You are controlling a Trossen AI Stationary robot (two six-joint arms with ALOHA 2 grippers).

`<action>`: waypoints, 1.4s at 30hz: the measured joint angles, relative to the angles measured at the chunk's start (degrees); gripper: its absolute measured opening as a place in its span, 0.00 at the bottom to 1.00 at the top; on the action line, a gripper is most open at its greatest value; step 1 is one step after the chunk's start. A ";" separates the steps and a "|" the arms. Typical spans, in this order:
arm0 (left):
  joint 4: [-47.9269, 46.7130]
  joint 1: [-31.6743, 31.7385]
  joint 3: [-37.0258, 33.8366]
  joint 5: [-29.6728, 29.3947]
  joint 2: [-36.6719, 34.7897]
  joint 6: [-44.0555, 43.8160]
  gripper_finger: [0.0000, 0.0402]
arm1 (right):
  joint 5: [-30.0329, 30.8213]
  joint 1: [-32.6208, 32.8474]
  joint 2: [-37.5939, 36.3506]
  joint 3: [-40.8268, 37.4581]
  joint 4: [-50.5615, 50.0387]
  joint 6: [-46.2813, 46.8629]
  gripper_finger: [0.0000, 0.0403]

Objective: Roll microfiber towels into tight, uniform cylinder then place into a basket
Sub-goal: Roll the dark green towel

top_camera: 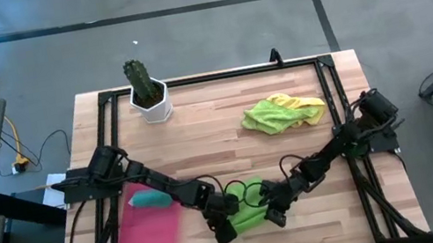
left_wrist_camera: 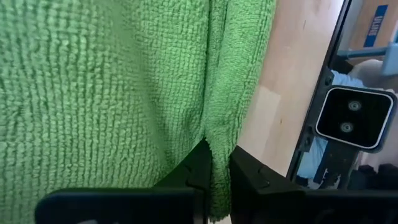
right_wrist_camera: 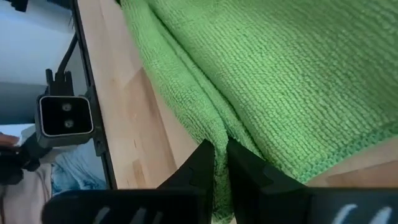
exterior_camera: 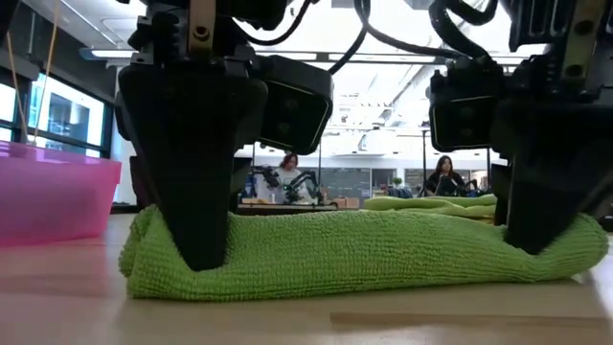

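Green microfiber towel point(top_camera: 246, 206) folded flat at desk's 6 o'clock edge, long axis 9-to-3.
Wrist views show pinches: left gripper point(left_wrist_camera: 216, 180) jaws narrow on towel's 9 o'clock end, right gripper point(right_wrist_camera: 219, 167) same at 3 o'clock end.
Shallow pink-red rectangular basket point(top_camera: 150, 239) at 8 o'clock holds rolled teal towel point(top_camera: 151, 201); high and low views show basket.

both grippers pinch the green towel point(exterior_camera: 354, 251) on the table; pink basket point(exterior_camera: 53, 196) beside, perhaps apart.
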 joint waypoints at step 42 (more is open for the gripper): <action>4.11 -0.11 -0.35 2.18 1.07 0.85 0.05 | 18.39 11.68 -3.62 -0.09 -2.24 -65.23 0.28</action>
